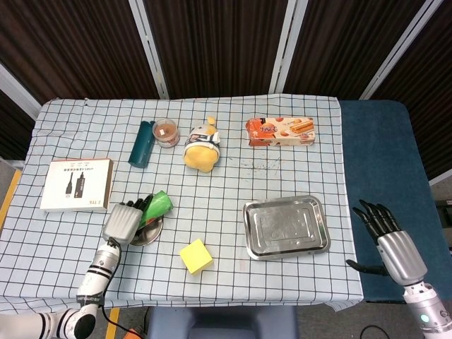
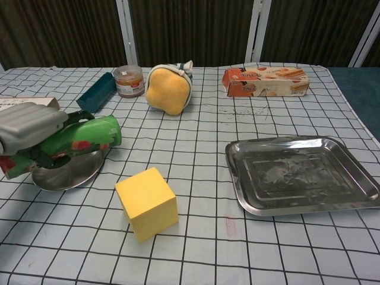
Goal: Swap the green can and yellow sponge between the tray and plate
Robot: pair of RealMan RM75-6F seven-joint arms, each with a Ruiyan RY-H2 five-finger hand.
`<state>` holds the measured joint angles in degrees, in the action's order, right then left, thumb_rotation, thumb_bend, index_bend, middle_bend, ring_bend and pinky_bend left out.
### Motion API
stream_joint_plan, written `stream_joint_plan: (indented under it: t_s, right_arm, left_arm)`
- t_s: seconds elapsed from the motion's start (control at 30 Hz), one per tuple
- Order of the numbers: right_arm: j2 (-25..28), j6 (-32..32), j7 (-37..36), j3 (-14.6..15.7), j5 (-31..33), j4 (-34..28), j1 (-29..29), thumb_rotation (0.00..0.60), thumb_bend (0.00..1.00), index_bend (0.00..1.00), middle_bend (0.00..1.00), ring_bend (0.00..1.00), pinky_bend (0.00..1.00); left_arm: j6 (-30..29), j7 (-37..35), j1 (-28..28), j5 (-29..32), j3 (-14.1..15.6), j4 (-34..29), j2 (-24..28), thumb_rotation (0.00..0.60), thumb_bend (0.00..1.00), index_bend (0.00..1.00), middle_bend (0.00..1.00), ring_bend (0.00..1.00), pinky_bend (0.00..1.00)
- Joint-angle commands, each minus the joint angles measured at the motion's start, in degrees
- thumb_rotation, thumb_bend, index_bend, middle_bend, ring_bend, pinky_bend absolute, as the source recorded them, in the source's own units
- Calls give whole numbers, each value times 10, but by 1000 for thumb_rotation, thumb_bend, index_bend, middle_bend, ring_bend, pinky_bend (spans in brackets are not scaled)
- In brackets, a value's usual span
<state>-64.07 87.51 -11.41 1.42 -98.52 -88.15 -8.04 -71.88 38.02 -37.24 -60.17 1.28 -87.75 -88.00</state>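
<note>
Green can (image 2: 80, 138) being released on its side on the round metal plate (image 2: 65, 175).
Left hand (image 1: 122, 220) lets go of the can, fingers opening around it. Yellow sponge (image 2: 146, 202) sits on the checked tablecloth (image 2: 202, 124) between plate and steel tray (image 2: 300, 174). Right hand (image 1: 392, 249) hovers over the table's bare blue part, fingers spread, holding nothing.

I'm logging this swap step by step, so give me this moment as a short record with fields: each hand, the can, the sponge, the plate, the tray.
left hand: left hand lets go of the green can, on the plate
right hand: right hand over the table's blue right part, fingers apart, holding nothing
green can: green can lying on its side in the opening hand, on the plate
yellow sponge: yellow sponge on the cloth between plate and tray, on neither
plate: plate round, metal, partly under the can
tray: tray metal, nothing in it
</note>
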Motion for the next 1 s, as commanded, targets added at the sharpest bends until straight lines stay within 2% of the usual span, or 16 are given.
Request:
stream_joint_plan:
  t_s: [0.03, 0.1, 0.17, 0.4, 0.5, 0.6, 0.73, 0.83, 0.93, 1.0]
  right_arm:
    - [0, 1, 0, -1, 2, 0, 0, 600, 59, 0, 0, 0, 0]
    - [0, 1, -1, -1, 2, 0, 1, 600, 59, 0, 0, 0, 0]
    - [0, 2, -2, -1, 1, 0, 1, 600, 59, 0, 0, 0, 0]
    - [1, 1, -2, 0, 0, 0, 1, 600, 60, 0, 0, 0, 0]
    - [1, 1, -2, 0, 1, -1, 0, 600, 59, 0, 0, 0, 0]
    - [1, 2, -4, -1, 2, 0, 0, 600, 59, 0, 0, 0, 0]
    - [-1, -1, -3, 0, 0, 1, -2, 600, 59, 0, 0, 0, 0]
    - [-4, -4, 2, 1, -4, 2, -4, 600, 59, 0, 0, 0, 0]
    - [-5, -14, 2, 6, -11, -1, -9, 600, 59, 0, 0, 0, 0]
    - [-4, -28, 6, 9, -15, -8, -17, 600, 59, 0, 0, 0, 0]
  left_arm:
    - [6, 15, 6, 9, -2, -25, 12, 600, 406, 0, 31, 67, 330]
    - [13, 35, 5, 25, -4, -53, 26, 600, 382, 0, 0, 4, 253]
    - [16, 47, 5, 34, -7, -72, 36, 600, 369, 0, 0, 0, 218]
    - [7, 72, 11, 41, -11, -109, 58, 600, 361, 0, 0, 0, 205]
    - [-11, 72, 23, 28, -8, -141, 83, 600, 358, 0, 0, 0, 205]
    - [-63, 37, 54, -39, 8, -167, 116, 600, 356, 0, 0, 0, 205]
    - [-149, -60, 121, -166, 56, -177, 166, 600, 355, 0, 0, 0, 183]
    - [-190, -131, 167, -227, 94, -162, 196, 600, 355, 0, 0, 0, 174]
    - [-218, -189, 206, -250, 108, -129, 200, 600, 355, 0, 0, 0, 160]
    - [-226, -214, 224, -250, 105, -107, 196, 600, 357, 0, 0, 0, 159]
